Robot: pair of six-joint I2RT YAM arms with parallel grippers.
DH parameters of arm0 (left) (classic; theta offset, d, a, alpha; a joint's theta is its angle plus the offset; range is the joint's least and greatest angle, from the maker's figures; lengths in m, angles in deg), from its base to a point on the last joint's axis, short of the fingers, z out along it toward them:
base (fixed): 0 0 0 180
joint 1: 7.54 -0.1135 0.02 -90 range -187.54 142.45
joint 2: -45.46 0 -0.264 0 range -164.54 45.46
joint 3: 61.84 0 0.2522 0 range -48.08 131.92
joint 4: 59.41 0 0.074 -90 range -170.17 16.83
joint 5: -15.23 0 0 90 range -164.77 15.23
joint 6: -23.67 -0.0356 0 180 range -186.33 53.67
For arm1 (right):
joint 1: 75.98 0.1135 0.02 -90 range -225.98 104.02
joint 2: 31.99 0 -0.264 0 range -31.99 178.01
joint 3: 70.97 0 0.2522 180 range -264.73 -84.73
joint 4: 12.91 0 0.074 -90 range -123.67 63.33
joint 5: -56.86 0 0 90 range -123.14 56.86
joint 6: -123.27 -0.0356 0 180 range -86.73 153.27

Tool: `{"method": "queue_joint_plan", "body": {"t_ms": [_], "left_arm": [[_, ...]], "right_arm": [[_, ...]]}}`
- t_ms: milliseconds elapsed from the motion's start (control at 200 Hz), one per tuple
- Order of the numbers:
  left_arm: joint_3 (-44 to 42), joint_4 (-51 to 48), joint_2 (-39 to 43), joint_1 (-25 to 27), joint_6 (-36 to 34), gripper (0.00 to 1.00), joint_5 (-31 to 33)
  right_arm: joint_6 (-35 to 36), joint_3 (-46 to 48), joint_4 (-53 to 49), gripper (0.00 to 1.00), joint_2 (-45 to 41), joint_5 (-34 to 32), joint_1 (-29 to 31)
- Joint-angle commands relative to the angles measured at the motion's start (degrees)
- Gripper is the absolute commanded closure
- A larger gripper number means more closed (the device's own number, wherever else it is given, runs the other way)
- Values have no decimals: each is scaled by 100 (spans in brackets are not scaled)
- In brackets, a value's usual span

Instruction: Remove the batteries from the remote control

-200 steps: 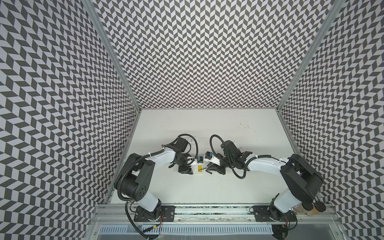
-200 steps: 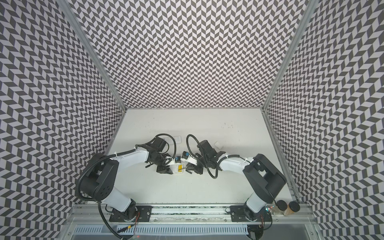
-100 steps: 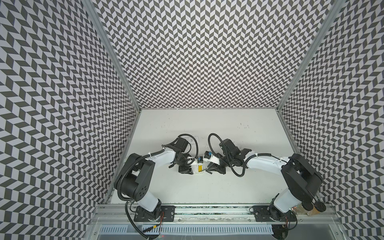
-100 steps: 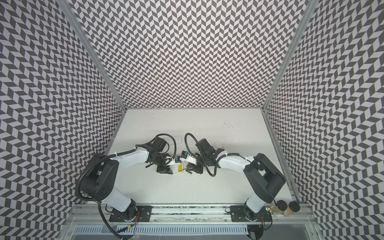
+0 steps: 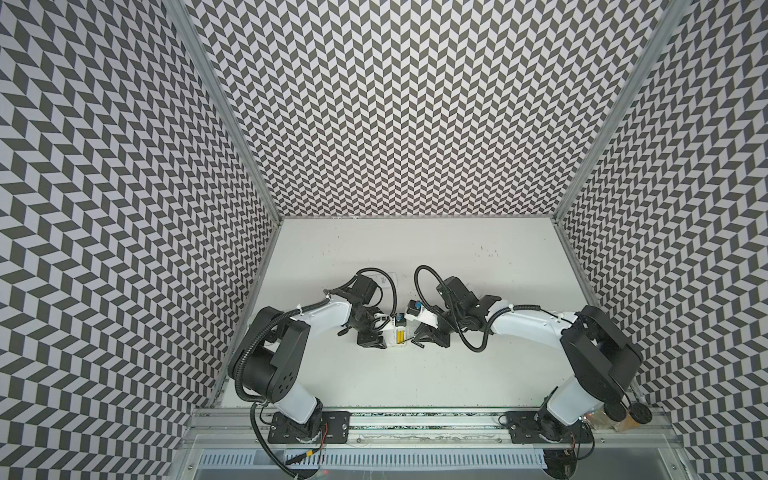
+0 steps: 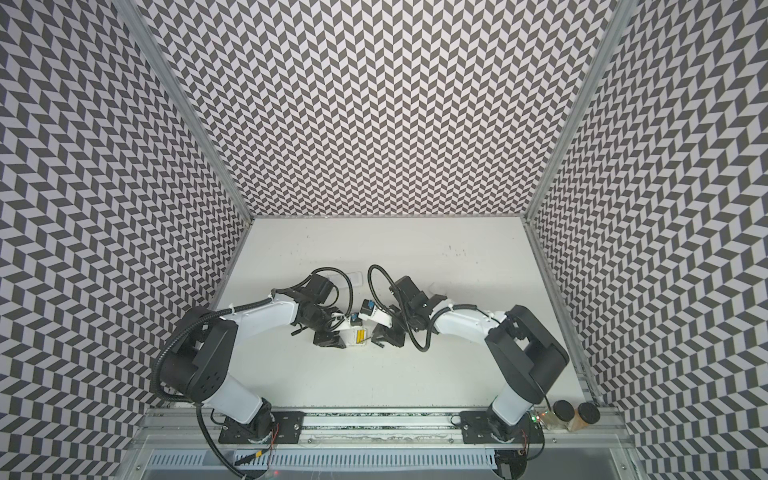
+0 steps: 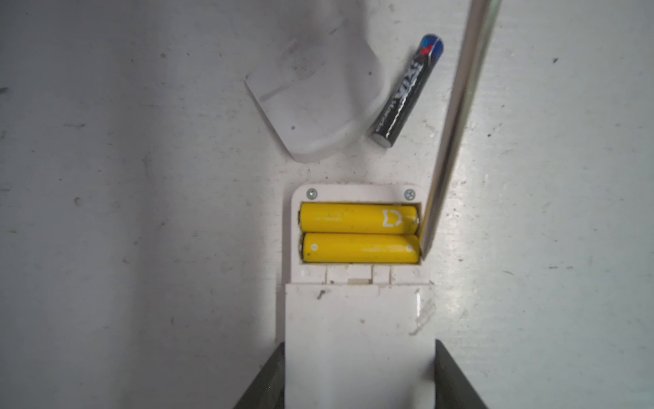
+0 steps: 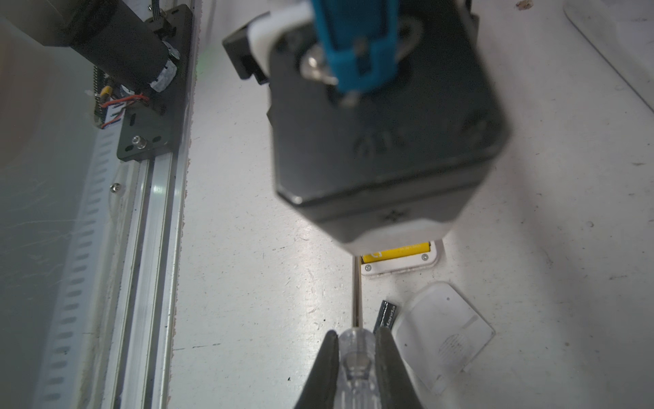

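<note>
- Batteries [image 7: 357,219], two yellow ones, lie side by side in the open compartment at the end of the remote control [image 7: 357,318]; they touch along their length.
- Their long axes run across the remote's width, at right angles to its length.
- In both top views the yellow pair [image 5: 400,334] [image 6: 360,334] runs from the far side to the near side of the table [image 5: 415,382], while the remote runs left to right, near the middle of the table.
- One yellow cell has a white logo near the end by the screwdriver [image 7: 456,106]; the other has a white dot at the opposite end. Which pole faces which way cannot be told.
- A black battery [image 7: 407,92] lies loose on the table beyond the compartment end. It is slanted against the yellow pair, with its flat silver end toward the remote and its blue end away.
- Just beside it lies a white cover [image 7: 315,102], flat on the table.
- The left claw [image 7: 360,343] is clenched on the remote's body, one finger against each long side.
- The right claw [image 8: 357,334] is grasping the screwdriver by its clear handle.
- The metal shaft reaches to the compartment's side edge, with its tip at the ends of the yellow cells.
</note>
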Motion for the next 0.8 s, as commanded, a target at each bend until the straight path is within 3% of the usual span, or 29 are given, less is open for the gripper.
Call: {"method": "queue_joint_plan", "body": {"t_ms": [0,566,791], "left_arm": [[61,52,-70,62,55,55,45],[57,38,-77,78,72,55,42],[50,40,-89,77,81,55,19]], "right_arm": [[5,-59,-26,100,130,-120,120],[-60,-108,-169,100,199,-1548,546],[-519,404,596,100,-76,-2256,823]]}}
